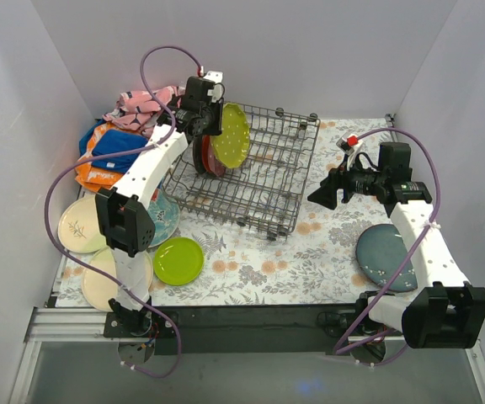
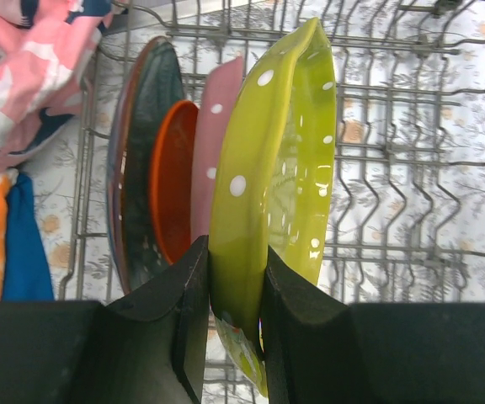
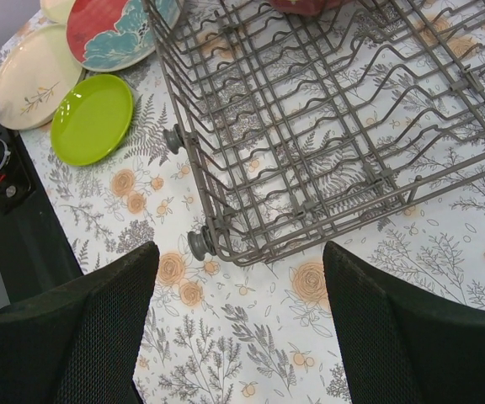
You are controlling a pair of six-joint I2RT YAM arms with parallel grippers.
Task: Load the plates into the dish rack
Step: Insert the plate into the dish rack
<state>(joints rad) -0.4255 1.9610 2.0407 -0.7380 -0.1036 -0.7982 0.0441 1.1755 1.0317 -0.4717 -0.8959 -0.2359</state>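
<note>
My left gripper (image 1: pixel 211 126) (image 2: pixel 236 278) is shut on the rim of a lime green dotted plate (image 1: pixel 230 136) (image 2: pixel 276 160), held upright in the dish rack (image 1: pixel 259 181) (image 2: pixel 419 126) at its far left. Behind it stand a pink dotted plate (image 2: pixel 220 143), an orange plate (image 2: pixel 172 185) and a dark blue-grey plate (image 2: pixel 146 126). My right gripper (image 1: pixel 325 192) (image 3: pixel 238 324) is open and empty, over the table just right of the rack (image 3: pixel 310 126). A blue-grey plate (image 1: pixel 384 257) lies at the right. A plain lime plate (image 1: pixel 178 260) (image 3: pixel 92 118), a red-and-teal plate (image 3: pixel 116 32) and cream plates (image 1: pixel 78 225) (image 3: pixel 36 76) lie at the left.
Folded cloths in pink, orange and blue (image 1: pixel 116 143) (image 2: pixel 15 93) are piled at the far left corner. White walls close in the table on three sides. The small red piece at the back right is the cable plug on my right wrist camera.
</note>
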